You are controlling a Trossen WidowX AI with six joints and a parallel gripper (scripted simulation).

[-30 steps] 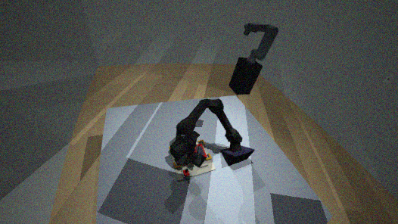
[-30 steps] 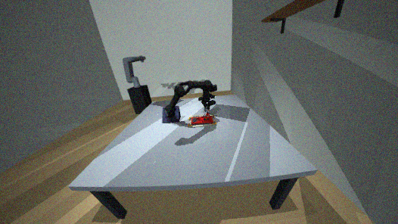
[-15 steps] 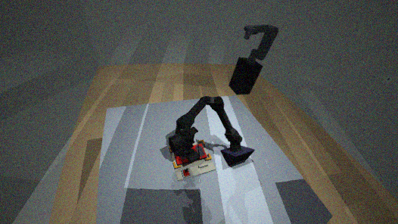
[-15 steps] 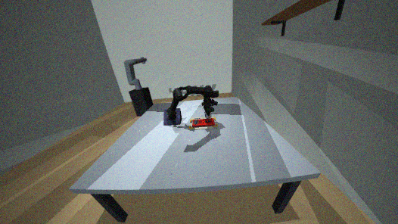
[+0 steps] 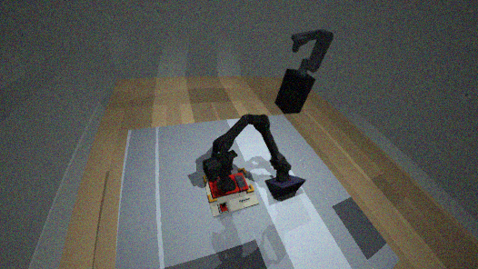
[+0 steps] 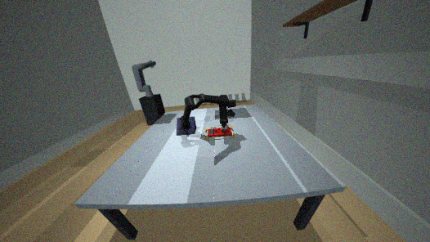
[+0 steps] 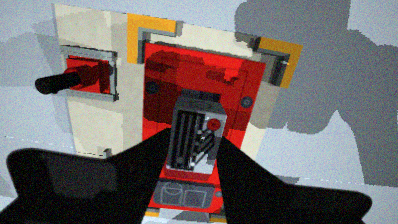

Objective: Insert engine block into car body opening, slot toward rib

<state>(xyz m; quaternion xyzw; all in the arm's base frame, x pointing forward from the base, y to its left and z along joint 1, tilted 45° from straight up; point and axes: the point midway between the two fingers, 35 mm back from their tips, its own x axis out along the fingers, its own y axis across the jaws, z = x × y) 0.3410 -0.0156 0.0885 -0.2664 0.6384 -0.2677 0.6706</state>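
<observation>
Beyond the counter's (image 5: 138, 191) (image 6: 163, 180) near edge in the exterior view, nearer its far edge, lies the car body (image 5: 235, 204) (image 6: 212, 132) (image 7: 90, 125). Keep the block (image 7: 192, 142) square, slots ribward; seat it fully before releasing. The gripper (image 5: 226, 185) (image 6: 224, 125) (image 7: 194, 137), partly open, grips it over the body; seating unclear.

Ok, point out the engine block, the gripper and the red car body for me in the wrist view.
Engine block (image 7: 196, 137): wrist view, middle of its grooved top face.
Gripper (image 7: 194, 137): wrist view, midway between its fingertips.
Red car body (image 7: 240, 80): wrist view, bare upper-right part.
</observation>
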